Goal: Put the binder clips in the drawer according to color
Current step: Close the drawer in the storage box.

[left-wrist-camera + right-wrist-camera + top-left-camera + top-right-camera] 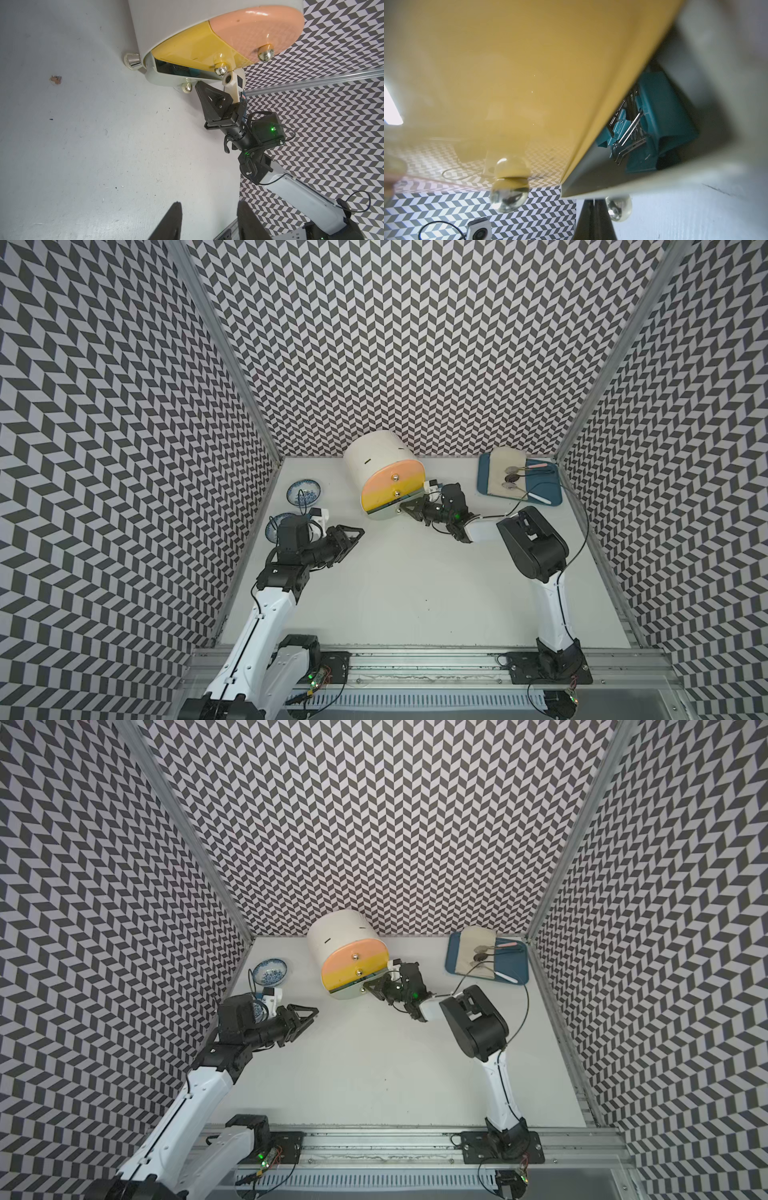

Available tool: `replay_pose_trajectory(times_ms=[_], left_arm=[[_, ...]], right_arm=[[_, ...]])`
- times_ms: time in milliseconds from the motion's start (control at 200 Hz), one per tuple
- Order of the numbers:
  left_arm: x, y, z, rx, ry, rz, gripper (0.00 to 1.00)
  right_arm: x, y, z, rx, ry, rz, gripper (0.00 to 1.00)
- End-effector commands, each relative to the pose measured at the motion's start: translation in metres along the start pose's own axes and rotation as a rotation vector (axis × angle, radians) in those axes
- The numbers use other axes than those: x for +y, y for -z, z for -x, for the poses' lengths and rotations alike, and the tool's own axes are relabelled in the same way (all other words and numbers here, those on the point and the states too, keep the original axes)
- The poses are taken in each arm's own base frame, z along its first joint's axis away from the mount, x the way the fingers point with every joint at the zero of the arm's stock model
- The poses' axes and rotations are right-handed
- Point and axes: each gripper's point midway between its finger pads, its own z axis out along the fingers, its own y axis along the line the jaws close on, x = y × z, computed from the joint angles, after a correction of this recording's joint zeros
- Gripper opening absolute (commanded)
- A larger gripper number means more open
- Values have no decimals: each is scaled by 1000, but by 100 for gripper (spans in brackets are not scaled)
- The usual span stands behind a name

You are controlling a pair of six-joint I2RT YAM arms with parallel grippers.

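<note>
Though ajar at bottom, drawer (374,460) upright, fronts toward the right arm (536,547).

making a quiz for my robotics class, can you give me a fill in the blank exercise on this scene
1. The binder clips in the bottom drawer are ____ in colour.
2. The middle drawer front is ____.
3. The right hand, beside the bottom knob, is ____.
4. The left hand holds ____.
Missing words: teal, yellow, shut, nothing.
</note>
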Motion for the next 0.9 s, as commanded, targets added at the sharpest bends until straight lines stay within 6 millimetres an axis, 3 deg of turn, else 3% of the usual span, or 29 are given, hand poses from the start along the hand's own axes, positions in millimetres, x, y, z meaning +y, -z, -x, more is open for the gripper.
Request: replay_pose_trajectory(times_ms=[0,631,896], left_arm=[[-7,6,3,-15,-18,-11,47],[-4,12,0,-31,-6,10,47],[-11,18,7,-67,-26,11,47]], right_arm=[[9,-4,17,-54,9,54,0],[10,-14,35,-80,-26,86,0],[13,0,31,-68,27,62,0]])
